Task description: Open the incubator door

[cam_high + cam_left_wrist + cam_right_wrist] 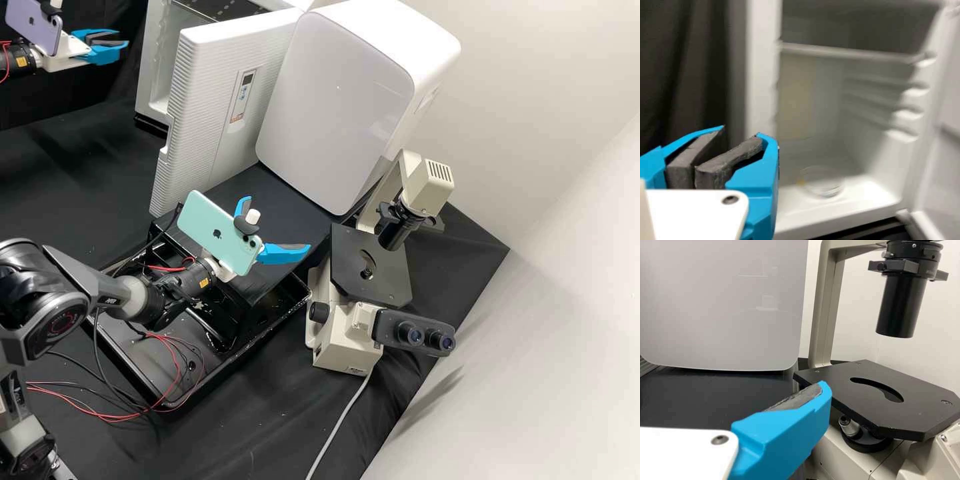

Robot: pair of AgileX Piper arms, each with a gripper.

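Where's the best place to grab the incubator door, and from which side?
I'd take the incubator door by the notch in its free edge, coming edge-on from the open bench side, where the left gripper hovers. The door stands ajar, so one finger could probably go behind the panel and one on its ribbed front.

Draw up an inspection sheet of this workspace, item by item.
Surface: black cloth, creased.
Job's things: incubator with its door standing open; a clear round dish inside.
Clutter: black tray below the right arm; microscope and white cabinet nearby.
Claws: left claw shut, empty, near the incubator opening; right claw open, empty, near the microscope.
Cables: loose red wires around the tray; grey cord across the cloth.
Surroundings: white wall, black curtain.
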